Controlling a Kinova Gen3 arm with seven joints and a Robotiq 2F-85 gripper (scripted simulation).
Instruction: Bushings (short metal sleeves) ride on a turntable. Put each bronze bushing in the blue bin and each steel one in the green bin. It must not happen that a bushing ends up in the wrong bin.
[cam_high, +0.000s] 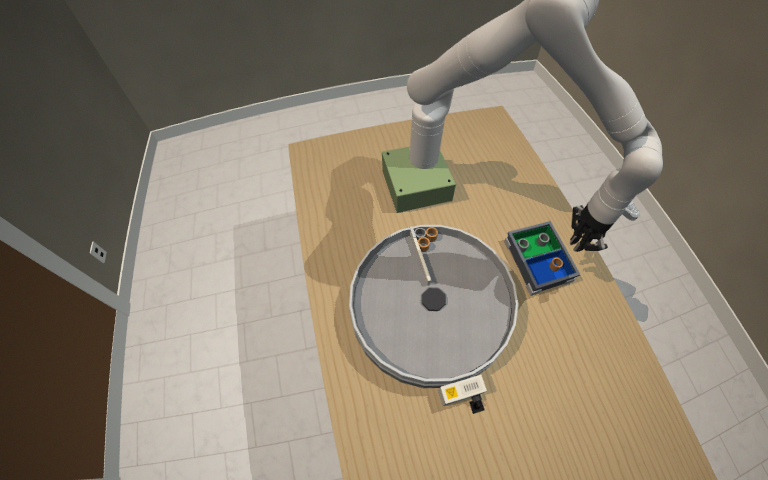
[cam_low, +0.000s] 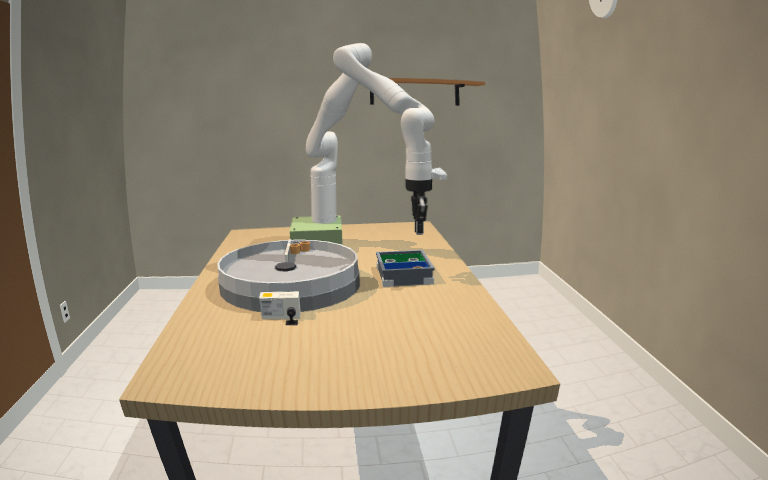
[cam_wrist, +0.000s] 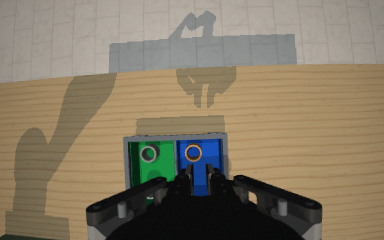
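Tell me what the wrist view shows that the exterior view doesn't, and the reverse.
Wrist only: the narrow gap between the gripper's jaws, seen from above.
Exterior only: the turntable with bronze bushings, the wall shelf.
Both: the gripper, the green bin, the blue bin.

1 wall clock (cam_low: 602, 6) hangs on the wall opposite 1 outlet (cam_high: 97, 251) (cam_low: 64, 311).

We see a yellow warning sign, a triangle, on the white box (cam_high: 463, 390) (cam_low: 271, 306) beside the turntable (cam_high: 362, 350) (cam_low: 322, 287). On the same box we find dark bars, like a barcode — and small grey print on its side, too small for us to read.
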